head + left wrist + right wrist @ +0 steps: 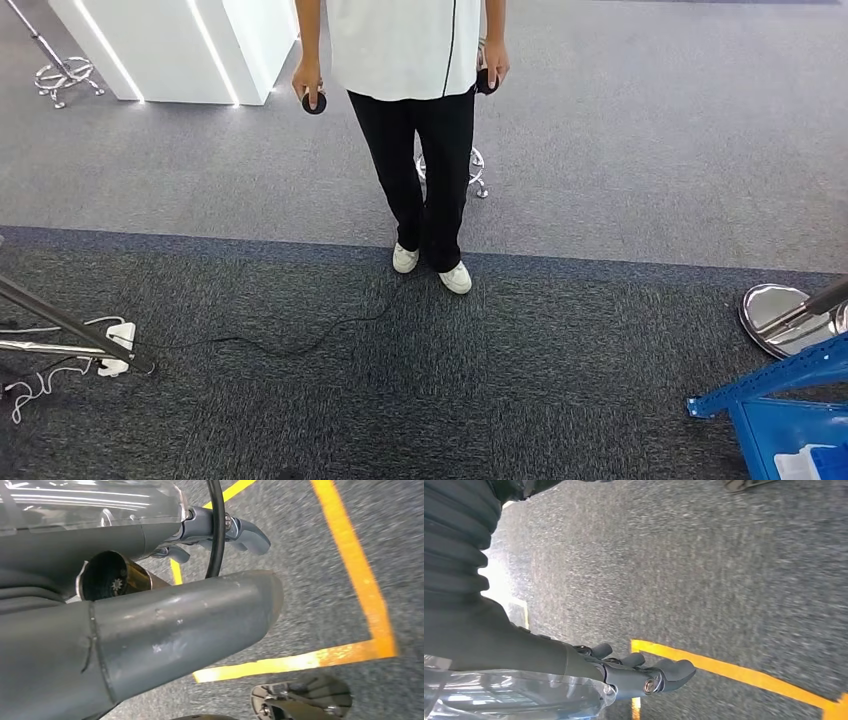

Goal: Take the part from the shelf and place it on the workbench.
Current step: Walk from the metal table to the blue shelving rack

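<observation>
Where carpet (600, 350) darkens, person (420, 130) w/ controllers

Person (415, 120) stands ahead on grey carpet (620, 130), white top, black trousers, white shoes, dark round controller (314, 101) in each hand. White lit counter (180, 45) far left behind person; chrome stool base (62, 78) beside it. Black cable (300, 345) runs across darker carpet to white power strip (118, 340) near tripod legs (60, 325). Chrome disc base (785, 315) at right edge, above blue metal frame (775, 400). Yellow floor tape (357, 570) on carpet.
</observation>
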